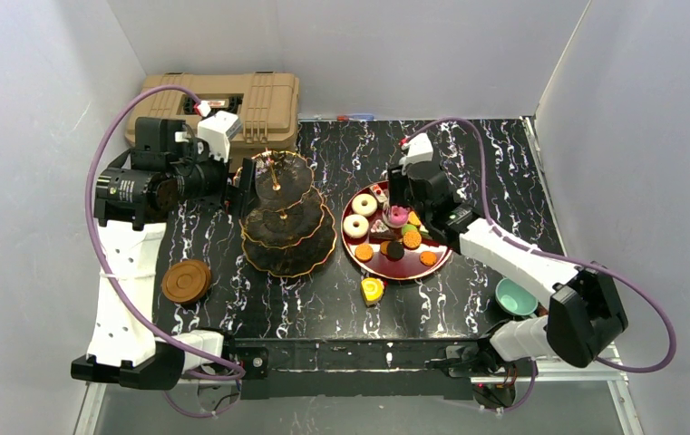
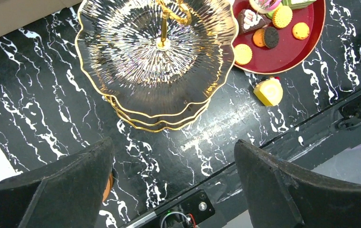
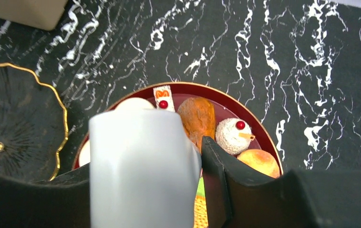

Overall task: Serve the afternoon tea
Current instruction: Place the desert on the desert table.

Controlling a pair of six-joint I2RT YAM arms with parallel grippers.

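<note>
Sweets (image 1: 395, 249) of painted toy kind lie heaped on a round red plate (image 1: 404, 272) with a thin gold edge, right of the middle of the overhead view: two pale ring donuts, orange macarons, a dark sandwich biscuit and a chocolate slice. In the right wrist view the far part of the plate also shows a brown oblong pastry (image 3: 197, 116), a white frosted cake (image 3: 234, 135) topped with a red cherry, and a white slice with a red dot. One yellow roll cake (image 1: 373, 290) sits apart on the black marbled table (image 1: 341, 154), just below the plate. The three-tier stand (image 1: 286, 222) stands upright at the centre, just left of the plate; its dark ribbed tiers have gold scalloped rims and a gold looped handle on top, and all tiers look bare. A stack of brown saucers (image 1: 187, 281) rests at lower left, a teal cup (image 1: 515, 297) at lower right beside the right arm, and a tan case (image 1: 223, 109) lies at upper left. The left gripper (image 1: 237, 190) hangs beside the stand's upper left side with its fingers (image 2: 64, 190) spread wide and nothing between them. The right gripper (image 1: 402, 210) hovers over the plate, its fingers (image 3: 221, 185) pressed against both sides of a blurred white cup (image 3: 143, 166)
</note>
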